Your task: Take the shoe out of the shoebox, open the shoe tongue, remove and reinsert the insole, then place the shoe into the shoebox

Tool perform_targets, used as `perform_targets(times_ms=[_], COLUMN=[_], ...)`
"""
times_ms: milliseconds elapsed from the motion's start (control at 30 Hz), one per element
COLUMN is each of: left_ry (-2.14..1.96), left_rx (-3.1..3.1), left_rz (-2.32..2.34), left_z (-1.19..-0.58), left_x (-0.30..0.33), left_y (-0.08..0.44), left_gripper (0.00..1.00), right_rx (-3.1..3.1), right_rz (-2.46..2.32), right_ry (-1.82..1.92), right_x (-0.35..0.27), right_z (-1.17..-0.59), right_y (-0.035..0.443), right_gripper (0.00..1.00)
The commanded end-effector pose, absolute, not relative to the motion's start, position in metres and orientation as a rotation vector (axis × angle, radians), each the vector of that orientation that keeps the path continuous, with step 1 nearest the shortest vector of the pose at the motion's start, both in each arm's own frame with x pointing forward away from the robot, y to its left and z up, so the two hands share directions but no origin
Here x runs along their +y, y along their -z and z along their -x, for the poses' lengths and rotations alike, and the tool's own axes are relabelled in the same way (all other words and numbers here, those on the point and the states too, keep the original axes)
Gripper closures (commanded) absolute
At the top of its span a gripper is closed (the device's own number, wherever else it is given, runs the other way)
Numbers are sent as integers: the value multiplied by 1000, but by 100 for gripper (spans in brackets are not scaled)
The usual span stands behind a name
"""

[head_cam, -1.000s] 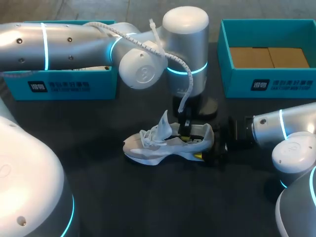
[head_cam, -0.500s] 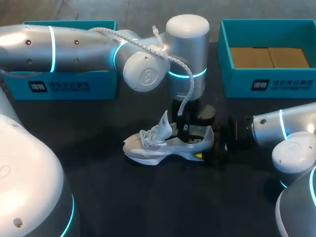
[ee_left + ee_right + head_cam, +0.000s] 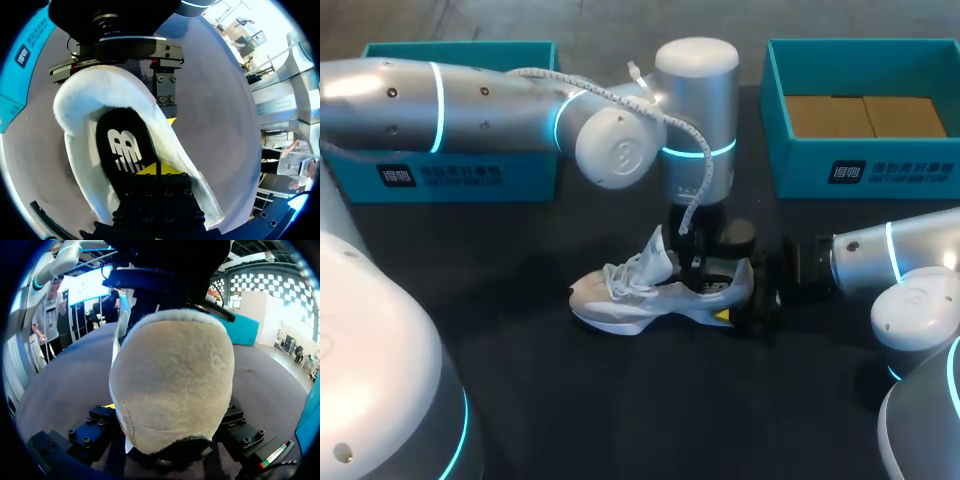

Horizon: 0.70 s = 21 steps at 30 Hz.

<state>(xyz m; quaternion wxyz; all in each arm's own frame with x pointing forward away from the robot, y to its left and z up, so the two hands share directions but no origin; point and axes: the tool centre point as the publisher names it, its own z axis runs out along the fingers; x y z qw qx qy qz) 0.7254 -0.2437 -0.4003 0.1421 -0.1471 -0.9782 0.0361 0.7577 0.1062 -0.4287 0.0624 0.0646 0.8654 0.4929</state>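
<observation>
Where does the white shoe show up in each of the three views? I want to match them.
Head view: shoe on its sole at the table's centre, heel at the right gripper.
Left wrist view: seen from above, its opening and dark insole under the left gripper.
Right wrist view: its heel fills the middle, between the right gripper's fingers.
Shared landmark: the heel, visible in all three.

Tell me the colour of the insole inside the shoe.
Black with a white mark; the insole shows best in the left wrist view.
</observation>
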Motion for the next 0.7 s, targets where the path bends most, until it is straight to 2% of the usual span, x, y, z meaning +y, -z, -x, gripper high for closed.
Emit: perform_targets(times_ms=[33,67,100,133,400,433,600,700], left_ry=[-96,-92,-93,-91,-50,-43,-28,-25], left_rx=[-2819,-2821,-2818,-2814,-2821,-2825,-2857,-2870], left_rz=[432,434,435,433,391,395,400,407], left_z=[-719,-718,-717,-717,-722,-723,-726,-726], left_x=[-245,-245,-244,-243,-240,-240,-240,-240], left_y=[405,406,407,409,424,427,437,443], left_gripper=[83,76,85,86,86,88,79,77], right_rx=[2620,2620,2620,2620,2620,2620,2620,2620], right_rz=[-197,-197,-197,-197,-197,-197,-197,-197], right_ry=[-1483,-1483,-1483,-1483,-1483,-1483,-1483,-1483], right_x=[107,107,107,107,107,107,107,107], right_z=[-757,-757,-757,-757,-757,-757,-757,-757], right_y=[430,430,430,430,430,430,430,430], right_gripper=[100,100,100,100,100,100,100,100])
